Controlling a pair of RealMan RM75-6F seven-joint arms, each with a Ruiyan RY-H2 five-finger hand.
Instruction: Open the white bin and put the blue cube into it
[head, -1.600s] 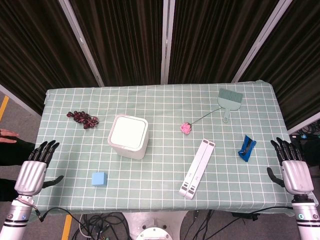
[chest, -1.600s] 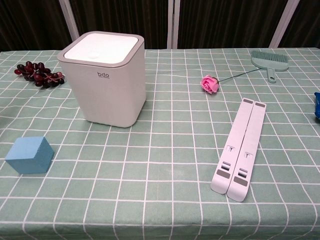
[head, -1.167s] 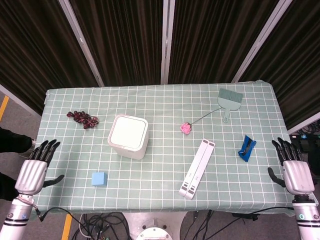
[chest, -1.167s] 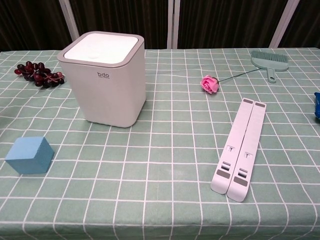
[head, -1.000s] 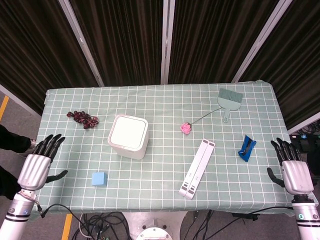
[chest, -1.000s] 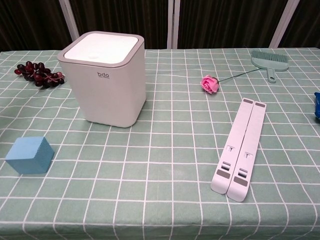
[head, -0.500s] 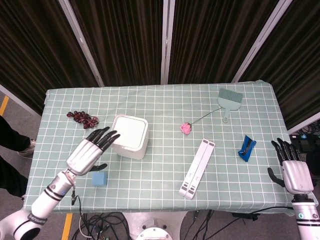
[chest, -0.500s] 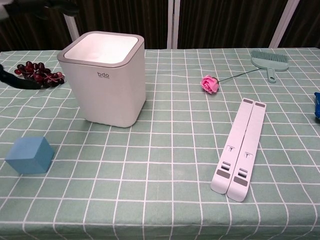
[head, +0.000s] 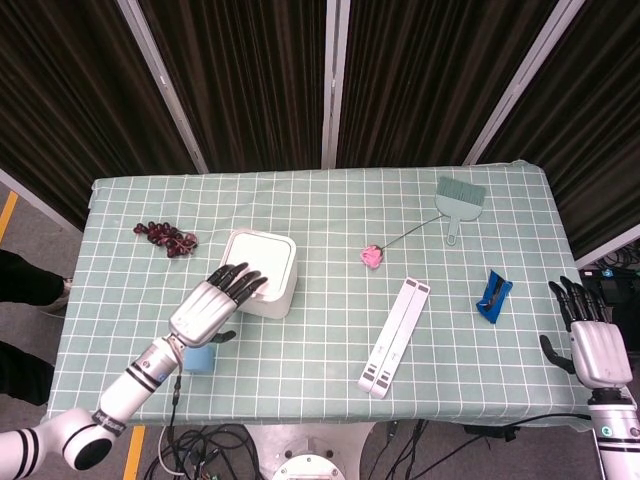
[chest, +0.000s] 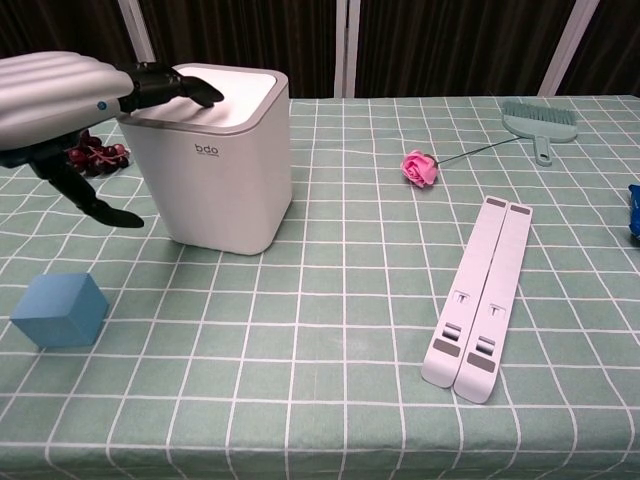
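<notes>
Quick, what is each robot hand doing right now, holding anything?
Left robot hand: open, fingers spread over the white bin, holding nothing.
Right robot hand: open, empty, at the table edge.

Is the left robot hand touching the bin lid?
Cannot tell. In the chest view the left robot hand has fingertips over the white bin lid's near corner, but neither view plainly shows contact or a gap.
</notes>
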